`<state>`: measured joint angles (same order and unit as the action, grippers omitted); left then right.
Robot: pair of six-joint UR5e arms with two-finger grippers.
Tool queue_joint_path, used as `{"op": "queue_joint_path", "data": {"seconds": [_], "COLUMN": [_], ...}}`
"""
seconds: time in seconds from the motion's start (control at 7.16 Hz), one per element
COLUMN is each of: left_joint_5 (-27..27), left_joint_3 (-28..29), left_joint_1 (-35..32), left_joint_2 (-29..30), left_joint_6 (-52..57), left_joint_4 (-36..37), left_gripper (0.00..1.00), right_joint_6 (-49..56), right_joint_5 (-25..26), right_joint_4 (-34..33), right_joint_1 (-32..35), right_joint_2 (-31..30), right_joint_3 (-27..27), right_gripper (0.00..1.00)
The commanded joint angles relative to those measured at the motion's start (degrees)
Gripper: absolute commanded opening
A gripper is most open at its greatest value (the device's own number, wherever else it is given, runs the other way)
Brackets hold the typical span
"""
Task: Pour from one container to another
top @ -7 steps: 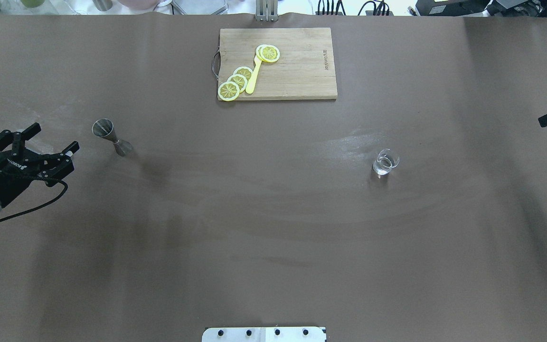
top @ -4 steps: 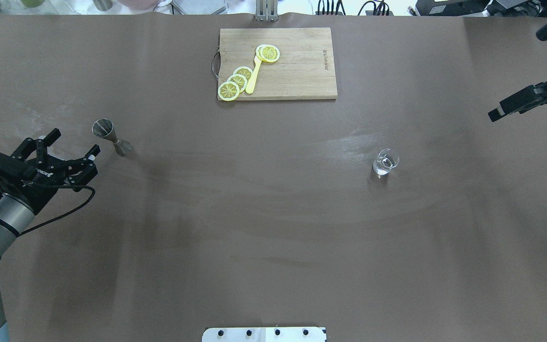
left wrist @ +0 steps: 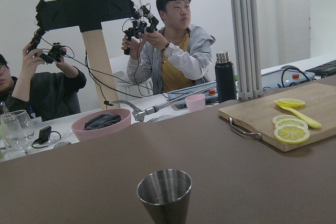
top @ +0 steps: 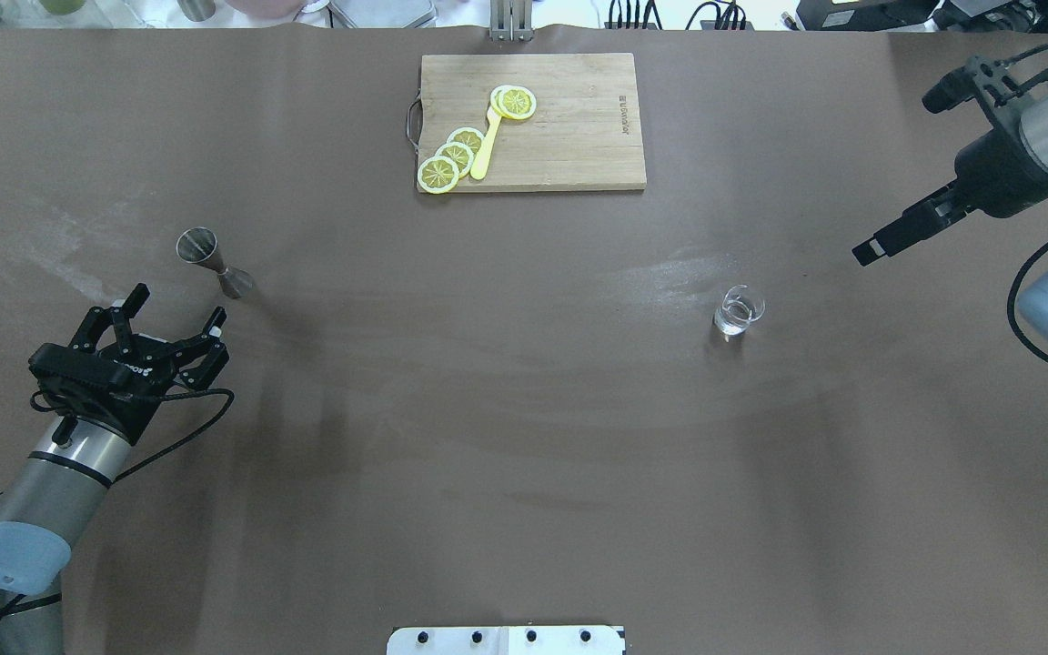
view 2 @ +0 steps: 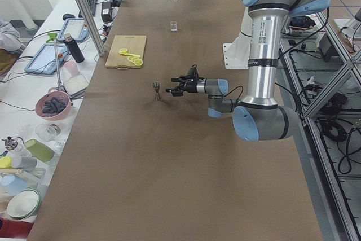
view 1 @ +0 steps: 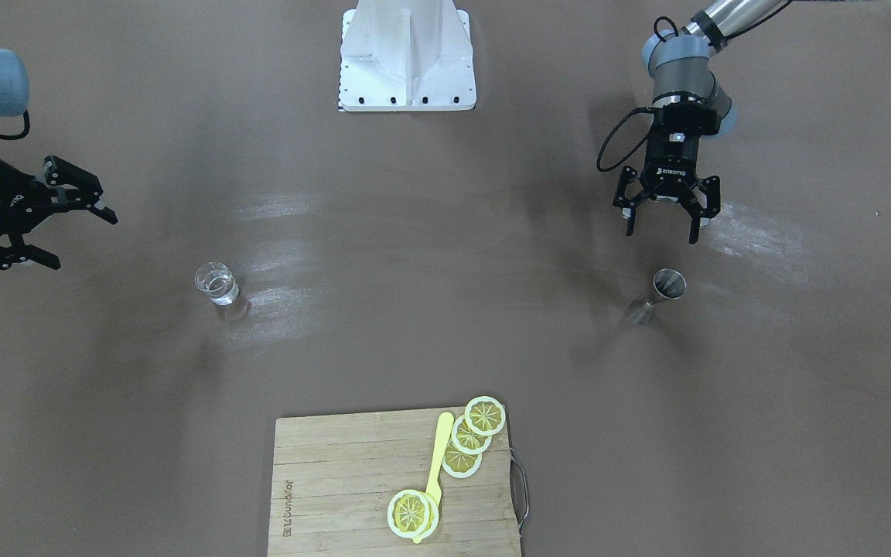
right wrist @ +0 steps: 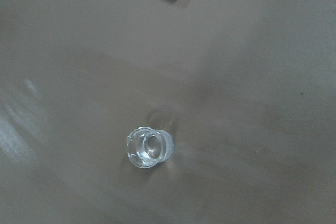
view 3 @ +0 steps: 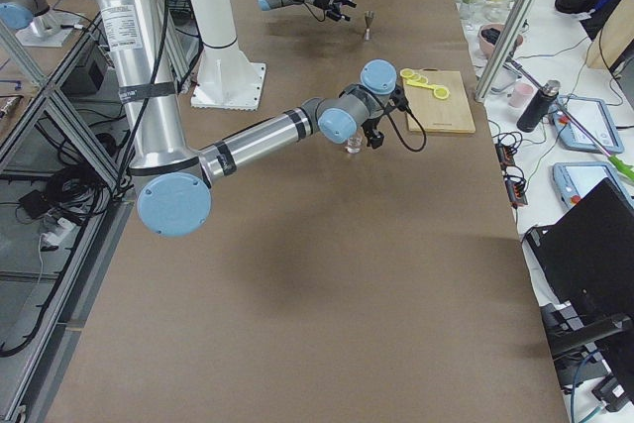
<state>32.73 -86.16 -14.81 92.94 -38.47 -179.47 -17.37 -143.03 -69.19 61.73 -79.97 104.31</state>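
Note:
The small clear glass [top: 739, 312] stands upright on the brown table's right half, and shows from above in the right wrist view [right wrist: 148, 148]. The steel hourglass jigger [top: 213, 262] stands upright on the left half; its open cone fills the bottom of the left wrist view [left wrist: 164, 192]. My left gripper [top: 176, 309] hangs open just short of the jigger on the robot's side, nothing between its fingers, and points at it [view 1: 661, 232]. My right gripper [view 1: 80, 238] is open and empty, off to the outer side of the glass [view 1: 216, 283], well apart from it.
A wooden cutting board [top: 569, 127] with lemon slices [top: 456, 155] and a yellow utensil lies at the far middle. The robot's white base [view 1: 407, 54] sits at the near edge. Operators, bottles and bowls are beyond the far edge.
My left gripper moved right and toward the robot, turning to face the jigger. My right arm swung in from the right edge toward the glass. Glass and jigger stayed put.

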Motion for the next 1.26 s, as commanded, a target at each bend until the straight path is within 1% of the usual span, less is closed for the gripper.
{"op": "queue_joint_path", "data": {"seconds": [0.0, 0.14, 0.28, 0.42, 0.56, 0.7, 0.84, 0.98, 1.12], "left_joint_5": [-0.73, -2.13, -2.14, -1.97, -2.14, -2.23, -3.36, -4.85, -6.43], "left_joint_3": [2.21, 2.74, 5.36, 5.73, 5.74, 5.04, 4.60, 4.59, 4.59], "left_joint_1": [0.05, -0.12, -0.74, -2.13, -2.32, -3.46, -3.99, -3.99, -3.99], "left_joint_2": [0.92, 0.93, 2.49, 3.55, 4.96, 5.06, 5.06, 5.06, 5.14], "left_joint_6": [-5.20, -5.91, -5.91, -6.09, -7.92, -14.20, -16.09, -18.72, -21.44], "left_joint_4": [0.17, 0.52, 1.40, 3.41, 9.00, 14.97, 18.68, 20.03, 23.43], "left_gripper": [1.00, 0.99, 0.99, 0.99, 0.98, 0.98, 0.97, 0.97, 0.95], "right_joint_6": [-0.21, -0.21, 0.14, 0.14, 0.23, 2.23, 12.52, 17.58, 20.59], "right_joint_5": [0.30, 0.39, 0.74, 4.48, 7.82, 9.16, 11.35, 11.37, 11.98], "right_joint_4": [11.21, 16.49, 19.68, 24.84, 30.20, 32.43, 34.37, 35.52, 38.66], "right_joint_1": [-2.83, -3.11, -4.33, -6.69, -8.89, -9.09, -9.70, -10.22, -9.97], "right_joint_2": [-1.06, -1.76, -2.12, -4.30, -6.50, -7.65, -10.88, -12.91, -13.11], "right_joint_3": [1.16, 1.25, 1.16, 1.07, 1.07, 1.07, 1.07, 0.64, -1.45], "right_gripper": [1.00, 1.00, 1.00, 1.00, 1.00, 1.00, 1.00, 1.00, 1.00]}}
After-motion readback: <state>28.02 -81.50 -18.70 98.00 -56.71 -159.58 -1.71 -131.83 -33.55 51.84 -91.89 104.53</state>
